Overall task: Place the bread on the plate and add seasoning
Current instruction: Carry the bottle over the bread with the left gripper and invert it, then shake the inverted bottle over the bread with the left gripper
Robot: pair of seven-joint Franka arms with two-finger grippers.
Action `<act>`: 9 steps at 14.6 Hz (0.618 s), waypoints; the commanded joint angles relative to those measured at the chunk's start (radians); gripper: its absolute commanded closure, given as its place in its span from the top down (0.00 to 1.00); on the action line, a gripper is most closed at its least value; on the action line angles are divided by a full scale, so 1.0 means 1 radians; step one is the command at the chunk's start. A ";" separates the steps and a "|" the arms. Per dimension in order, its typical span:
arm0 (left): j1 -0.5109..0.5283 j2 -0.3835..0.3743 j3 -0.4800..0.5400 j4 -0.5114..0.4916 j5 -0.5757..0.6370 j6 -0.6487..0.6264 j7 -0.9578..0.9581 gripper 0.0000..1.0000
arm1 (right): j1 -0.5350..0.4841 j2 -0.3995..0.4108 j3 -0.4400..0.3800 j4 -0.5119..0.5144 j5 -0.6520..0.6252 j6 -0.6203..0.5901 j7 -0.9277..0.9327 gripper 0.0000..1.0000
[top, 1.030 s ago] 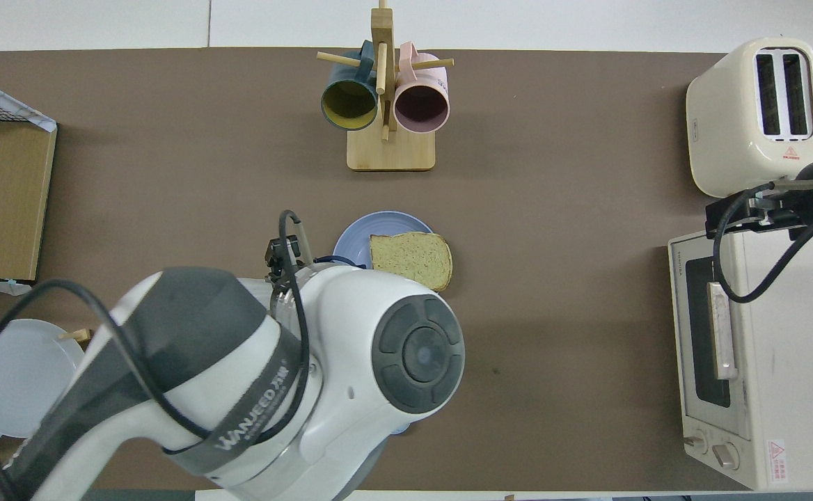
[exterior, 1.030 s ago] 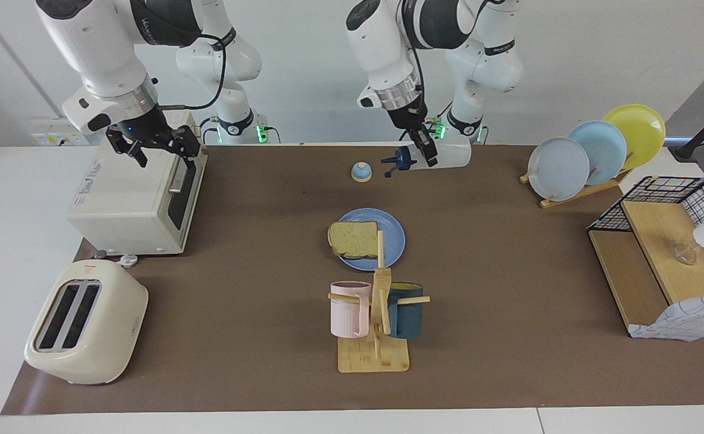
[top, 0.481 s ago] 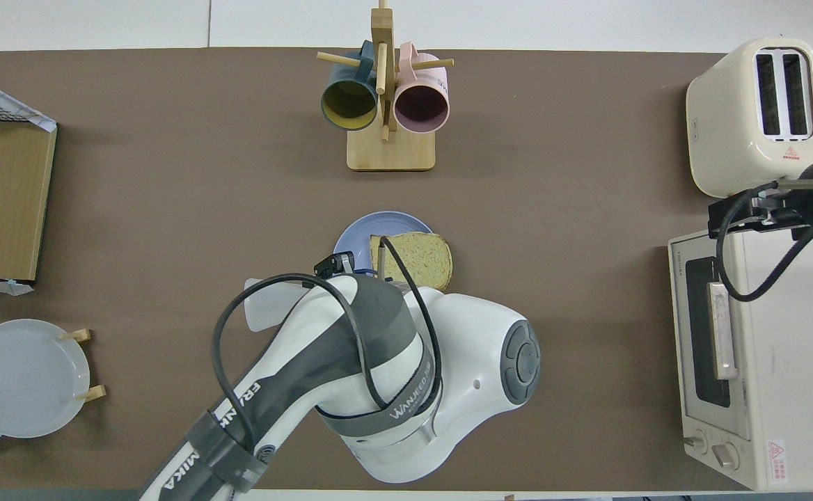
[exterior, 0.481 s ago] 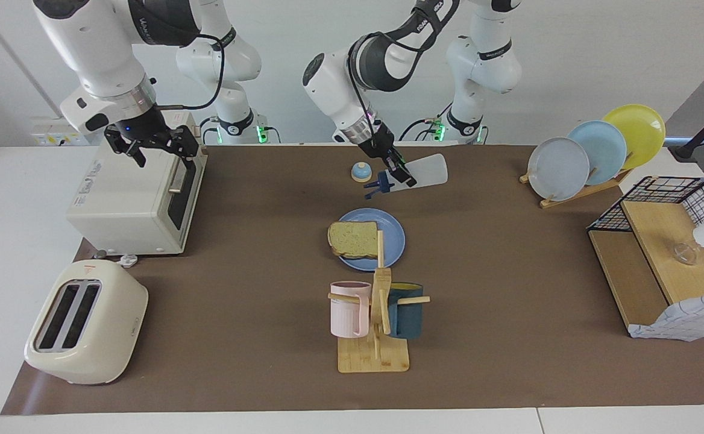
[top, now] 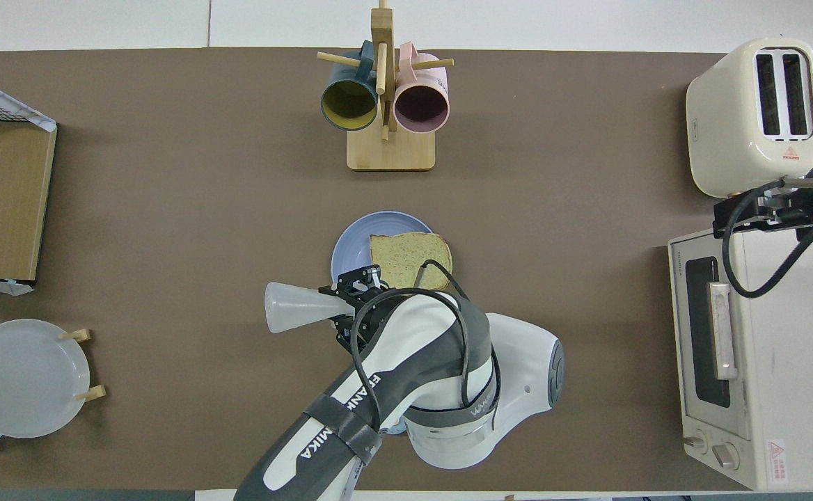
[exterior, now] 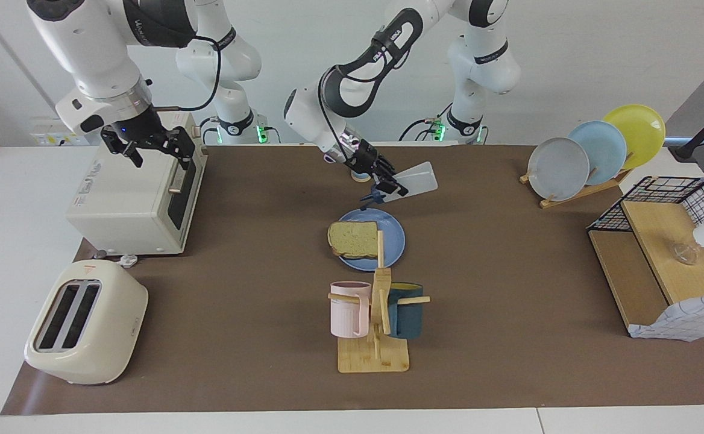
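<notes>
The bread [exterior: 353,238] lies on the medium-blue plate [exterior: 393,244] at the table's middle and overhangs the rim toward the right arm's end. Both show in the overhead view: bread [top: 410,259], plate [top: 347,243]. My left gripper [exterior: 388,185] is shut on the seasoning bottle [exterior: 417,179]. It holds the bottle tilted, navy cap lowest, in the air over the plate's rim nearest the robots. From above, the left gripper [top: 351,299] covers the cap and the whitish bottle body [top: 295,306] sticks out sideways. My right gripper [exterior: 147,144] waits open over the toaster oven.
A toaster oven [exterior: 135,193] and a cream toaster [exterior: 87,325] stand at the right arm's end. A mug rack [exterior: 376,313] with two mugs stands farther from the robots than the plate. A blue-domed bell [exterior: 361,176] is partly hidden by the left gripper. A plate rack [exterior: 593,150] and a wire shelf [exterior: 665,259] stand at the left arm's end.
My left arm has carried the bottle from near the robots' edge of the table toward the plate and lower, tipping the cap downward. The right gripper has hardly moved.
</notes>
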 commanded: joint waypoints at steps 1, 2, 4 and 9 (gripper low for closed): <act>-0.013 0.015 0.015 0.022 0.055 -0.055 -0.003 0.06 | 0.008 0.002 -0.011 0.004 -0.016 -0.016 -0.033 1.00; -0.011 0.026 0.015 0.014 0.061 -0.058 -0.003 0.06 | 0.008 0.002 -0.011 0.004 -0.016 -0.016 -0.033 1.00; 0.005 0.028 0.017 0.017 0.084 -0.049 -0.003 0.06 | 0.006 0.000 -0.011 0.004 -0.016 -0.021 -0.033 1.00; 0.143 0.035 0.017 0.016 0.211 0.000 -0.003 0.06 | 0.002 -0.001 -0.011 0.004 -0.015 -0.023 -0.033 1.00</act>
